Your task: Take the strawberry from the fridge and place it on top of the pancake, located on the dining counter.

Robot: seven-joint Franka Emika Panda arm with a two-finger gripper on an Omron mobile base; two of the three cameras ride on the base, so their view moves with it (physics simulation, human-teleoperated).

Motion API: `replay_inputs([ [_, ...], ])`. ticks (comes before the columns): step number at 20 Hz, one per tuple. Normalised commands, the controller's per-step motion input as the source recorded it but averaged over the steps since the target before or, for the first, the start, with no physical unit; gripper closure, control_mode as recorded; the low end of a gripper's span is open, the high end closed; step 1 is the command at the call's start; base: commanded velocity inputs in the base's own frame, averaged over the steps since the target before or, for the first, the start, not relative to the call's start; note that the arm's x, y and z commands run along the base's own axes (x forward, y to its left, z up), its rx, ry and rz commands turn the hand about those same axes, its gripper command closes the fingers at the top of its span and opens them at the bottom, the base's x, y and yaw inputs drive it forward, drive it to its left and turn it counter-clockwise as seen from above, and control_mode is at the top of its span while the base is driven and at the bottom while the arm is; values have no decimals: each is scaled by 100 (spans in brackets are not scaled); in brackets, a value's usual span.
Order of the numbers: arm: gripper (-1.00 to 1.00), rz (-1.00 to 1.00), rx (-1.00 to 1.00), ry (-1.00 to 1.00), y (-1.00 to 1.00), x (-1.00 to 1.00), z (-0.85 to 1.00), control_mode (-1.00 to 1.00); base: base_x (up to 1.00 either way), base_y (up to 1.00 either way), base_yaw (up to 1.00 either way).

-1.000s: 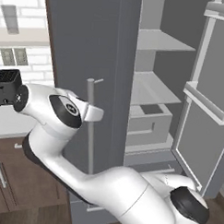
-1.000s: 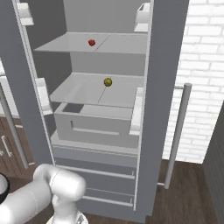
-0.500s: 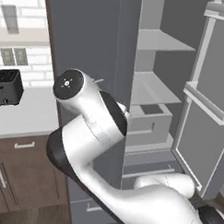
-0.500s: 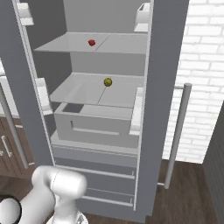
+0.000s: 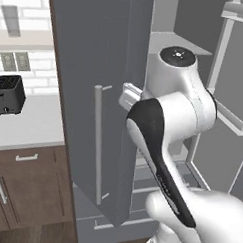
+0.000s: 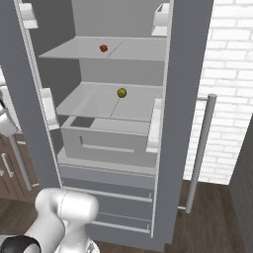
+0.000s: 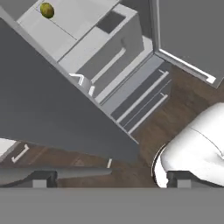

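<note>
My claw [image 7: 109, 178] is spread to its full width and carries nothing; its two finger tips stand wide apart at the bottom of the hand view, aimed down at the wooden floor [image 7: 183, 100] in front of the fridge [image 6: 183, 74]. The fridge doors stand open. The strawberry [image 6: 103, 48] lies on the upper shelf [image 6: 138, 49], left of that shelf's centre seam and about midway between front and back, with bare shelf on every side. One shelf lower sits the yellow-green ball [image 6: 121, 92], which also appears at the top left of the hand view; it is not the target. The governing relation is this: the strawberry lies above and deeper into the cabinet than my claw, one full shelf higher than the ball, and my hand currently looks downward and away from it. My judgement is that the hand must rise and tilt up toward that shelf before any approach. The fruit is roundish, so no long axis dictates finger orientation. The left door [image 5: 94, 92] stands close beside my arm [image 5: 162, 140], which limits the swing on that side.
</note>
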Motion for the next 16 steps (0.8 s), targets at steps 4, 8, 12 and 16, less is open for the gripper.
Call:
replay_inputs([
  [4, -100, 5, 66, 4, -100, 0, 4, -100, 0, 0, 0],
  [8, -100, 8, 56, 9, -99, 12, 0, -100, 0, 0, 0],
  [12, -100, 15, 46, 22, -60, 86, -10, -100, 0, 0, 0],
  [16, -100, 16, 16, 8, 2, 100, -65, -100, 0, 0, 0],
])
